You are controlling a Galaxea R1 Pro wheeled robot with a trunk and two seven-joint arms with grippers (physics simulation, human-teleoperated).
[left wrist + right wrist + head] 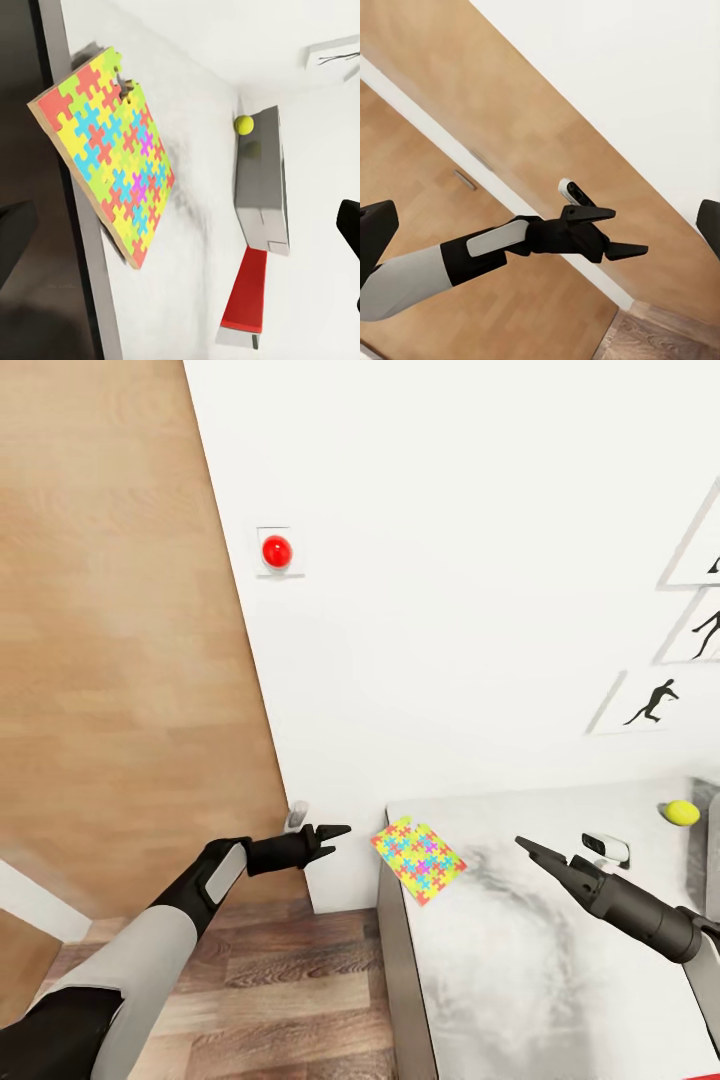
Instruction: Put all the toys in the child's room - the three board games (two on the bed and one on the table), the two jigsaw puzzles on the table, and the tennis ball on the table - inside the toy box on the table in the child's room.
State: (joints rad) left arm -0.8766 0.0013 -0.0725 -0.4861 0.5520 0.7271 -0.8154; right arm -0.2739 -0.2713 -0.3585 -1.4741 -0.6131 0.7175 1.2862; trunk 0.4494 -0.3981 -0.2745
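Observation:
A jigsaw puzzle (418,858) (105,157) with a bright interlocking pattern lies on the far left corner of the grey table (520,980), one corner jutting past the edge. The tennis ball (682,813) (243,124) rests at the far right, against the end of the grey toy box (706,860) (262,180). A flat red box (251,292) lies beside the bin. My left gripper (335,830) (619,232) is open, off the table, left of the puzzle. My right gripper (525,845) is open over the table, right of the puzzle.
A small white camera is mounted on my right gripper. The white wall carries a red round button (276,550) and silhouette pictures (650,702). A wooden door (110,610) stands to the left, above wood-plank floor (280,980).

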